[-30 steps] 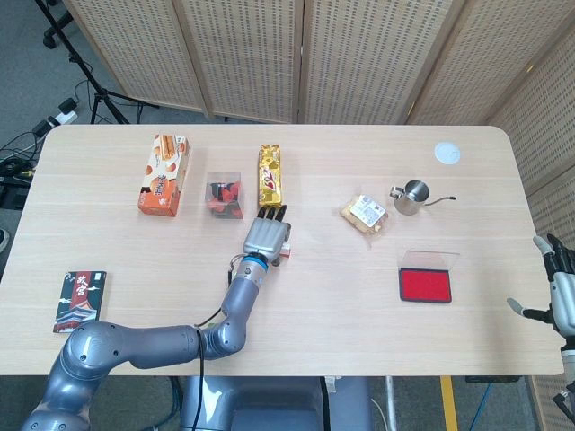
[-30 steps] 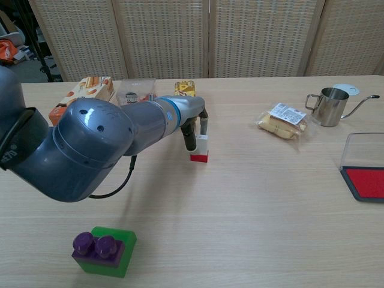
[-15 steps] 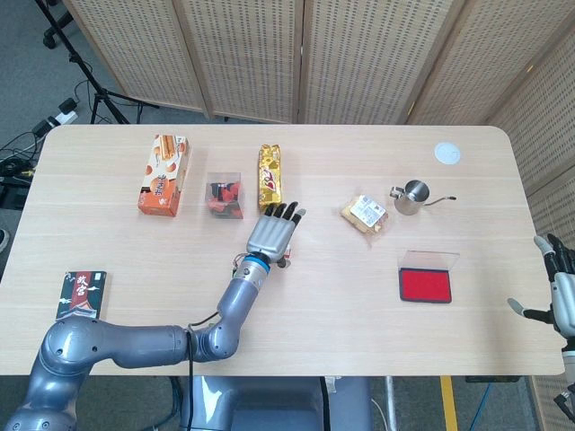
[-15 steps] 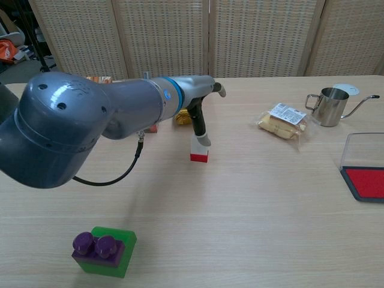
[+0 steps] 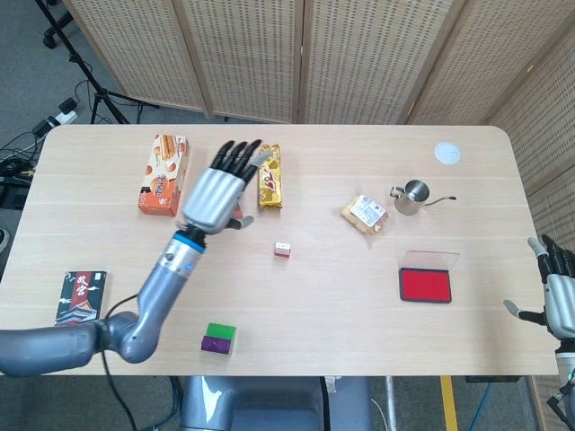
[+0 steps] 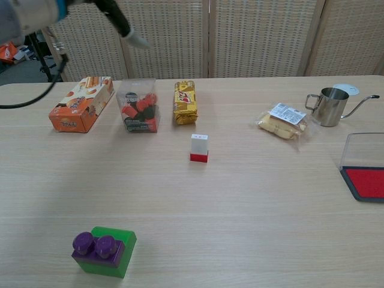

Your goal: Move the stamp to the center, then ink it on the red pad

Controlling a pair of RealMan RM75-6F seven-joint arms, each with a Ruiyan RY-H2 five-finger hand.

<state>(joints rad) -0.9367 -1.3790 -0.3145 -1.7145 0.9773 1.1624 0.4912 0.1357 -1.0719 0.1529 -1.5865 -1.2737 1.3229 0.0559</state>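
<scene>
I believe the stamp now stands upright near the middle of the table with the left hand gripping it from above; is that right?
Not quite. The stamp does stand upright near the middle of the table, but the left hand holds nothing: the head view shows it raised clear of the stamp with its fingers spread, and the chest view shows the stamp alone.

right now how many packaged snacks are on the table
4. An orange biscuit box far left, a clear tub of red and dark sweets beside it, a yellow bar pack next, and a clear-wrapped pastry right of centre, by the steel pitcher.
</scene>
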